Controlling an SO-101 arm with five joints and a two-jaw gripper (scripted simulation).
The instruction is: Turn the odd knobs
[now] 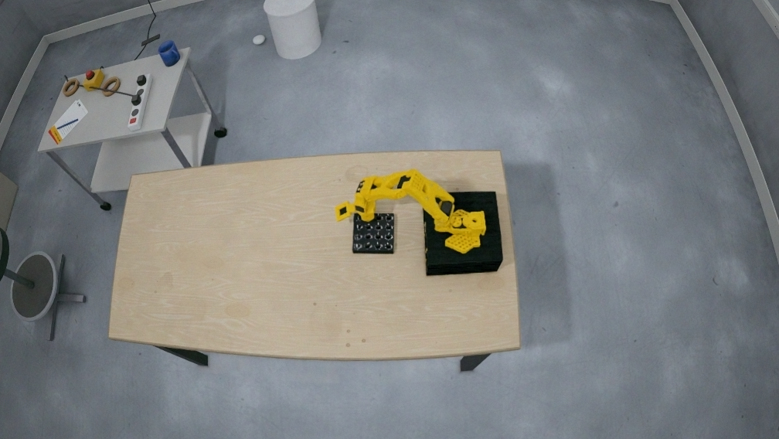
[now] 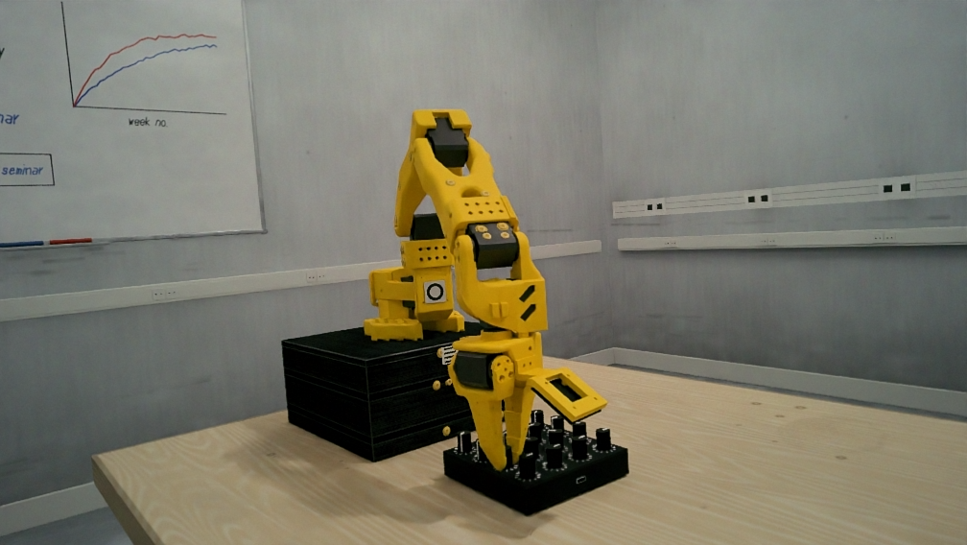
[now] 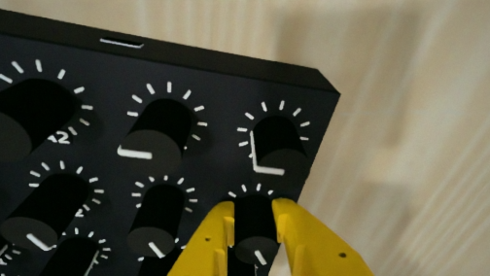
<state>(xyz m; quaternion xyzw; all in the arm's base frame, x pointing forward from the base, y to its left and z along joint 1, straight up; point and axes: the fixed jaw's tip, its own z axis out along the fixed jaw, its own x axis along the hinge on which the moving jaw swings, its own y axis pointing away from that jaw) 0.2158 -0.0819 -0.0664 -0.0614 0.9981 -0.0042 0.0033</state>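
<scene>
The black knob box (image 1: 373, 251) (image 2: 557, 491) (image 3: 219, 72) lies on the table. My gripper (image 1: 368, 218) (image 2: 510, 464) (image 3: 254, 215) points down over one side of it, shut on knob B4 (image 3: 255, 246), in the second row from the edge with the slot. In the wrist view, B4's line slants to the lower right. Knob B3 (image 3: 152, 239) and knob B2 (image 3: 30, 233) also slant to the lower right, less steeply. Corner knob A4 (image 3: 277, 146) and knob A3 (image 3: 157, 138) both point left. Knob A2 (image 3: 41, 104) shows no line. Several other knobs are cut off or hidden.
The arm's base stands on a black block (image 1: 436, 261) (image 2: 324, 399) beside the knob box. Knob A4 stands close beside the gripper tips. The wooden table (image 1: 229, 261) (image 2: 710, 473) carries both. A white trolley (image 1: 114, 117) stands off to the far left.
</scene>
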